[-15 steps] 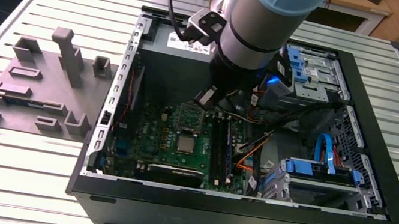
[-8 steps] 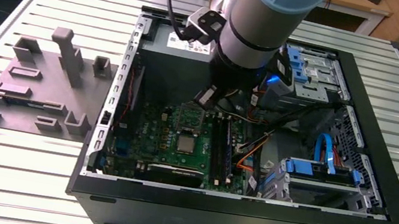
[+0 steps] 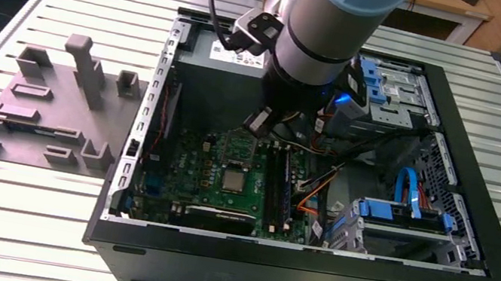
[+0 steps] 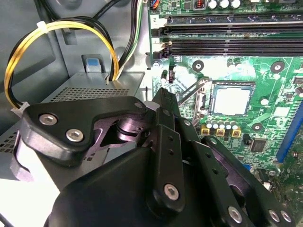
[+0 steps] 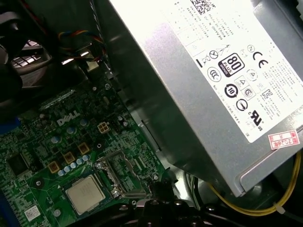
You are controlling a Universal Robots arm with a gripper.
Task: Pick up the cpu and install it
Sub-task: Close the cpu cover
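Fingers (image 4: 163,123): they look drawn together at the tip and carry nothing, so log the gripper (image 4: 162,94) as closed and empty (the linkage hides most of the pads).

Cpu (image 4: 230,100): it lies flat in its socket on the green motherboard (image 4: 265,80), silver top up, apart from the gripper tip. In the first wrist view the socket's load plate (image 5: 118,174) stands open beside the chip, and in the second wrist view the thin latch lever (image 4: 193,90) is raised at a slant.

Step in hand, as you should judge it: the chip is placed and not yet clamped. What is left calls for a squarely seated chip, a light downward push on the plate, and no sideways drag across the chip.

Edges and room:
- The power supply (image 5: 213,94) is a steep metal wall close beside the gripper.
- A yellow and black cable loop (image 4: 28,56) hangs near the linkage and could snag.
- The memory slots (image 4: 227,45) border the socket on one side, with capacitors on another.
- The case (image 3: 310,273) walls fence the arm in, and open room is mostly upward.
- The grey fixture block (image 3: 51,115) sits outside, at the exterior view's left, well clear.
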